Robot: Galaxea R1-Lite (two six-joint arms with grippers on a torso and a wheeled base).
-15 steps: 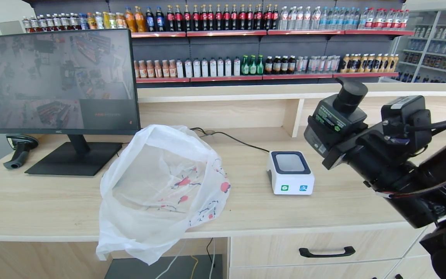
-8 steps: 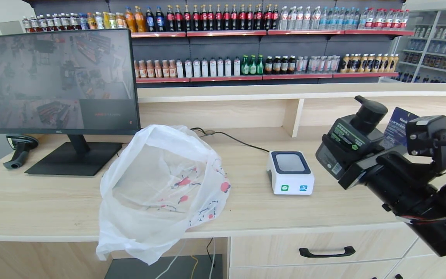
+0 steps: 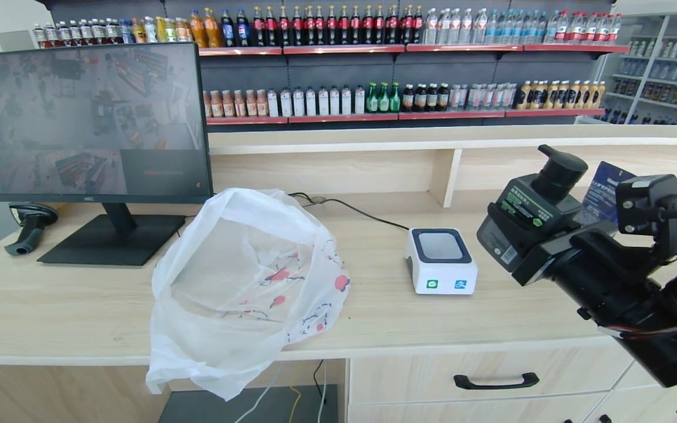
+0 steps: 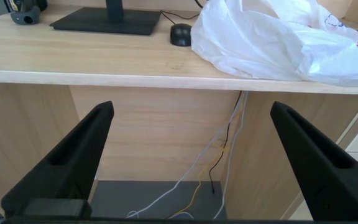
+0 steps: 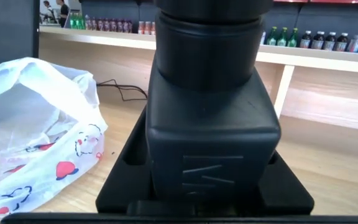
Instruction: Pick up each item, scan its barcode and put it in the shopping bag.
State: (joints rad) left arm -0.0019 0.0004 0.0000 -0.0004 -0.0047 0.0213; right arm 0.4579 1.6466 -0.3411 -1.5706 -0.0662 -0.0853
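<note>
Gripping a black pump bottle point(image 3: 531, 202) pretty tight, the right pincer point(image 3: 518, 238) has its jaws clamped on both sides of the bottle's body. The bottle hangs tilted in the air over the right end of the worktop point(image 3: 50, 305), pump head pointing up and away from the robot. Just behind it a blue card point(image 3: 606, 191) stands up. The white scanner box point(image 3: 439, 261) sits on the worktop to the left of the bottle, near but not touching, window facing up. Further left is the shopping bag point(image 3: 244, 282), white plastic with red prints, mouth open and one side drooping over the front edge. Past that there's a monitor point(image 3: 86, 117) and a handheld scanner point(image 3: 30, 226) at the far left. The left pincer point(image 4: 188, 165) is down low in front of the worktop, below its edge, fingers spread wide with nothing between them. A mouse point(image 4: 180, 34) sits right beside the bag.
</note>
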